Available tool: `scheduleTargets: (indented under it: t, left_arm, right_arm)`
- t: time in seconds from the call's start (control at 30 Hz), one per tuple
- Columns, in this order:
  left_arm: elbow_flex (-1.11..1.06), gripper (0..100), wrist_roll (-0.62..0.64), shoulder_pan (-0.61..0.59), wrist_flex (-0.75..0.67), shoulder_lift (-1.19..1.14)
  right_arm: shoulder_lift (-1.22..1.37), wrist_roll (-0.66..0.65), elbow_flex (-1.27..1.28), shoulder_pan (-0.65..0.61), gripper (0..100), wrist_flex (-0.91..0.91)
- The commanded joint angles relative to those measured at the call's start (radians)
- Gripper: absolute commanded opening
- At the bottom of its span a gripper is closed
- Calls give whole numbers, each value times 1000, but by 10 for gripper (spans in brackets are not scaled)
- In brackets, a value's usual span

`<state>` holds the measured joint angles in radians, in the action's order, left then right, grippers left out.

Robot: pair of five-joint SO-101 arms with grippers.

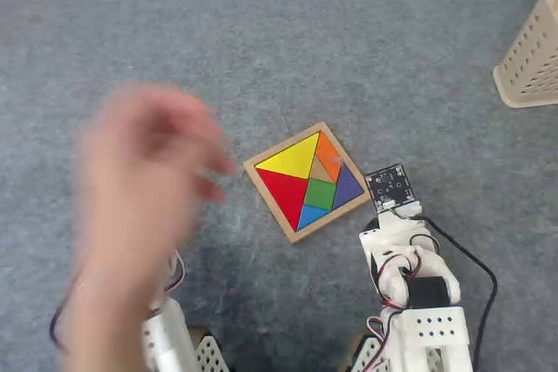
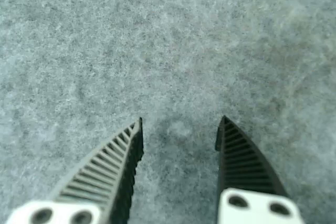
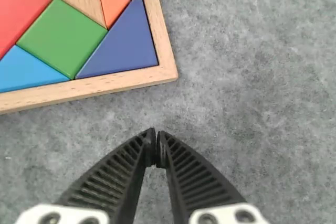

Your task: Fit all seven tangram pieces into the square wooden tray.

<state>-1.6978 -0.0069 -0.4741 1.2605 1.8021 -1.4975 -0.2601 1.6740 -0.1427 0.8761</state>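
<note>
High view gives you the square wooden tray (image 1: 269, 202) lying turned like a diamond on the grey felt table cover (image 1: 261, 50), a little right of centre. All seven pieces lie inside its rim: the large yellow triangle (image 1: 292, 160) towards the far-left edge and the large red triangle (image 1: 283, 189) beside it. The orange piece (image 1: 329, 156) lies at the far corner, with the small bare-wood triangle (image 1: 321, 169) touching it. The green square (image 1: 321, 193) lies in the middle, the light blue triangle (image 1: 312, 215) at the near corner, and the purple triangle (image 1: 347, 187) at the right corner.

Your right arm (image 1: 410, 285) stands just beside the tray's right corner. From its wrist you see the right gripper (image 3: 156, 148) with both toothed fingers pressed together on nothing, low over the felt. It is near the tray's rim (image 3: 164, 35) but apart from it, and the purple triangle (image 3: 123, 38) is the closest piece.

Your left gripper (image 2: 178, 124) hangs over bare felt (image 2: 168, 35), its fingers spread wide with nothing between them.

A beige slotted basket (image 1: 532, 58) sits at the far right edge.
</note>
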Motion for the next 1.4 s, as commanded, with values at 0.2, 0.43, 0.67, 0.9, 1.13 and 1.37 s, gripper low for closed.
scheduleTargets:
  t: [0.2, 0.43, 0.67, 0.9, 1.13, 1.37]
  left_arm:
    - [13, 216, -6, 2, 6, 26]
    - [13, 216, -6, 57, 6, 26]
    - [13, 216, -6, 52, 6, 26]
    - [13, 216, -6, 52, 6, 26]
    - [13, 216, -6, 54, 6, 25]
    - [13, 216, -6, 54, 6, 25]
  right_arm:
    - [-21, -9, 17, 15, 8, 5]
    - [-21, -9, 17, 10, 8, 5]
    - [-22, -9, 17, 8, 8, 5]
    - [-38, -9, 17, 7, 8, 13]
    - [-62, -9, 17, 7, 8, 15]
    - [-68, -9, 17, 7, 8, 15]
